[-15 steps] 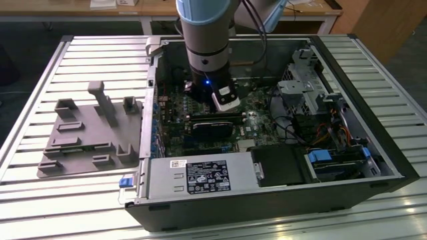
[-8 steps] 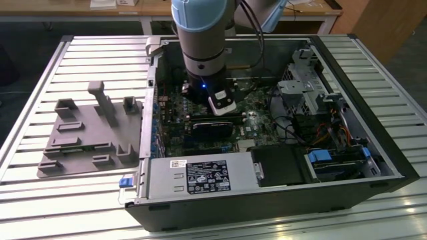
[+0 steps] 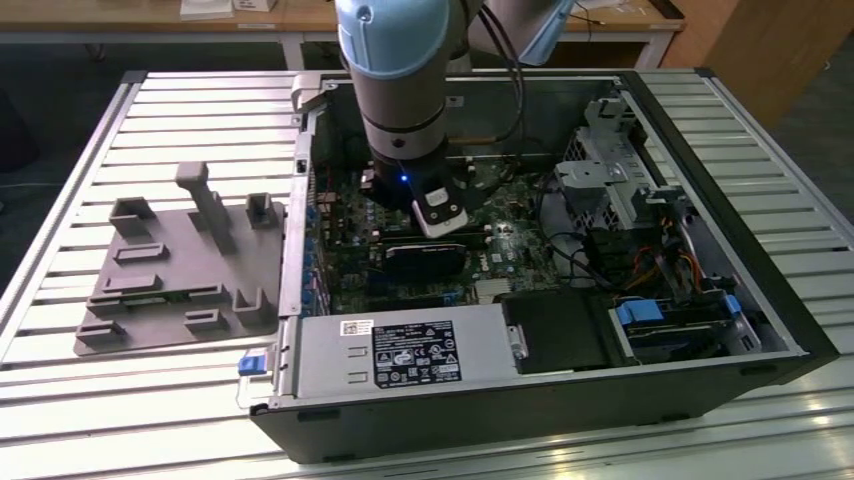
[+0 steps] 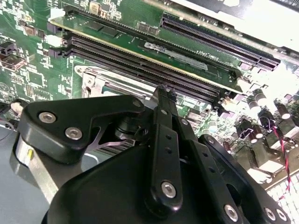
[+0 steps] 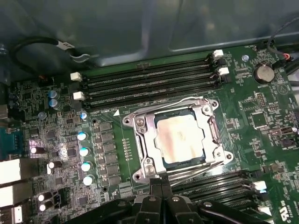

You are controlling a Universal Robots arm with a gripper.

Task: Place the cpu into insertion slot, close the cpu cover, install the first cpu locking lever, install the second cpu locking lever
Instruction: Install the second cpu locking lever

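Note:
The cpu [image 5: 180, 140], a pale silver square, lies in the socket on the green motherboard [image 5: 261, 140]. The cpu cover [image 5: 141, 135], a silver frame plate, lies flat around it. One thin wire lever [image 5: 159, 105] runs along the socket's memory-slot side. Another lever [image 5: 198, 169] runs along the side nearest my gripper [image 5: 161, 185]. The black fingers [image 4: 161, 100] are shut together with nothing between them, their tips right at the socket's edge [image 4: 105, 81]. In the exterior view my gripper [image 3: 441, 225] reaches down into the open computer case [image 3: 747, 330].
Memory slots [image 5: 149, 77] flank the socket on two sides. Blue-topped capacitors [image 5: 84, 151] and a coin battery [image 5: 265, 73] stand nearby. A black block [image 3: 427, 262] sits just below the gripper. A grey fixture tray [image 3: 174, 275] lies on the slatted table at the exterior view's left.

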